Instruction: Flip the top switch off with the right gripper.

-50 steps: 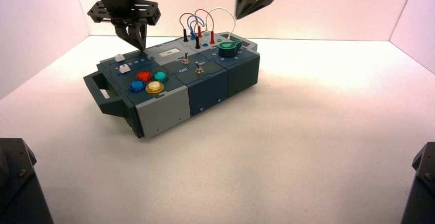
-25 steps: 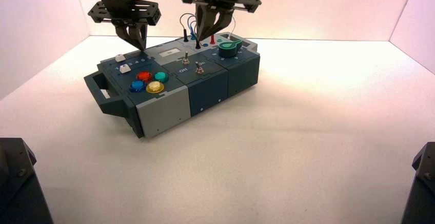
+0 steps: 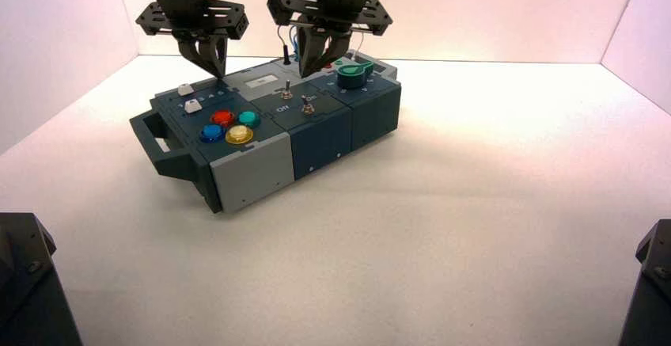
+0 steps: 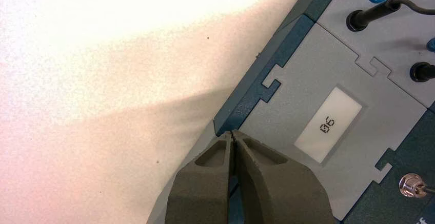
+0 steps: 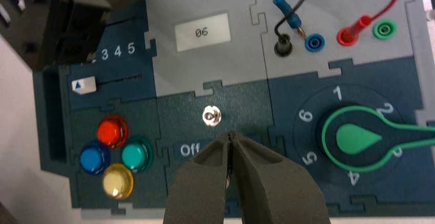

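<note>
On the white counter [image 3: 475,203] sits the box [image 3: 253,168]. The top switch [image 5: 211,116] stands mid-panel beside "Off", just beyond the right gripper [image 5: 232,134], whose fingertips are pressed together above it. The left gripper [image 4: 232,133], also closed, hovers at the box's far edge.

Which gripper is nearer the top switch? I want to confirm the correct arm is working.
The right. The right gripper hangs just above the top switch, its closed tips beside it. The left gripper is farther off, closed at the box's far left edge.
</note>
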Action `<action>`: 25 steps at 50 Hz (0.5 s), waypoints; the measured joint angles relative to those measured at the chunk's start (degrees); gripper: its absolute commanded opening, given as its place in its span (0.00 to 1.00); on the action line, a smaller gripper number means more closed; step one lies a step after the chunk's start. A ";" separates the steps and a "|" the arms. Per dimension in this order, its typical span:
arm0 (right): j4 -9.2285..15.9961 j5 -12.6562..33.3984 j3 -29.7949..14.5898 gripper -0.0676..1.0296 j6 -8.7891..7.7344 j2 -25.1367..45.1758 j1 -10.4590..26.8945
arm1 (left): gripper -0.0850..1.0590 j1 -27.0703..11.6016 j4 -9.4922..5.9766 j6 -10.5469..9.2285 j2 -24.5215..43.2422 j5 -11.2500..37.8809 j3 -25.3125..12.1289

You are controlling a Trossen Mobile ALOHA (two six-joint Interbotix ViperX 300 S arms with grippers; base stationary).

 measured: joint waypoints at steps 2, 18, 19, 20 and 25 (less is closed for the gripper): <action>0.09 -0.09 -0.44 0.04 -0.09 0.53 0.00 | 0.05 0.00 0.00 0.00 -0.09 0.00 0.00; 0.00 -0.09 -2.81 0.04 -0.09 2.90 -0.09 | 0.05 0.00 0.00 0.18 0.00 0.09 0.00; 0.09 -0.09 -2.81 0.04 -0.09 2.90 -0.09 | 0.05 0.00 -0.09 0.09 0.00 0.09 0.00; 0.09 -0.09 -2.90 0.04 -0.09 2.90 0.00 | 0.05 0.00 0.00 0.18 0.00 0.09 0.00; 0.09 -0.09 -3.16 0.04 0.00 2.90 -0.09 | 0.05 0.00 -0.09 0.18 0.00 0.09 0.00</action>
